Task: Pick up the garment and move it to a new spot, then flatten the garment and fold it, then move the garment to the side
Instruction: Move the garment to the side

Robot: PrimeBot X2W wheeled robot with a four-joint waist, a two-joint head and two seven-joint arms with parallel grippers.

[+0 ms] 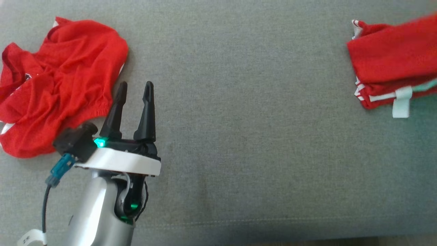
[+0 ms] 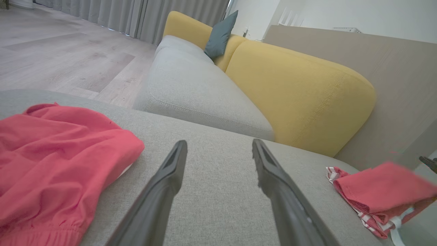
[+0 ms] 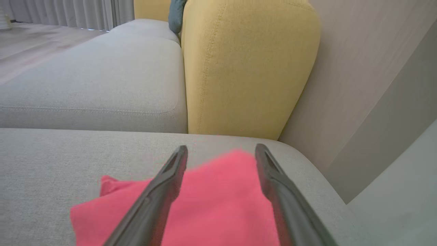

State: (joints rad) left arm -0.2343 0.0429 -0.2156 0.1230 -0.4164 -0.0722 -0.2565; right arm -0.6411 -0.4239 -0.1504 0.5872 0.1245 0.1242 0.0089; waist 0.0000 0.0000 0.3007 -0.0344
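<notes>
Left gripper (image 1: 136, 86) sits nearest, low over the gray cushion (image 1: 245, 143), its 2 dark fingers spread with nothing between them, tips just beside the lower right edge of the crumpled garment (image 1: 58, 85); that red heap lies at the cushion's left end, bunched into deep wrinkles, an elastic hem turned toward the gripper. Right gripper (image 3: 222, 148) hangs over the folded garment (image 3: 218, 208) at the cushion's right end, fingers wide apart and pinching no cloth that I can see; the bundle lies near the cushion's corner, below the yellow backrest (image 3: 245, 68).

Both pieces look thin, light and limp; I judge they will sag rather than keep a shape, so a pinch on a doubled edge, such as the heap's elastic hem, should hold better than a grab at the loose middle; the folded bundle would want a hold across its stacked edge, where white stripes and a white tag (image 1: 401, 102) show.

Hard to read: the folded garment is blurred and cut off by the right edge of the head view; whether cloth touches the right fingers is unclear; the heap's kind, shirt or shorts, is buried in its wrinkles, and its left side runs out of frame.
</notes>
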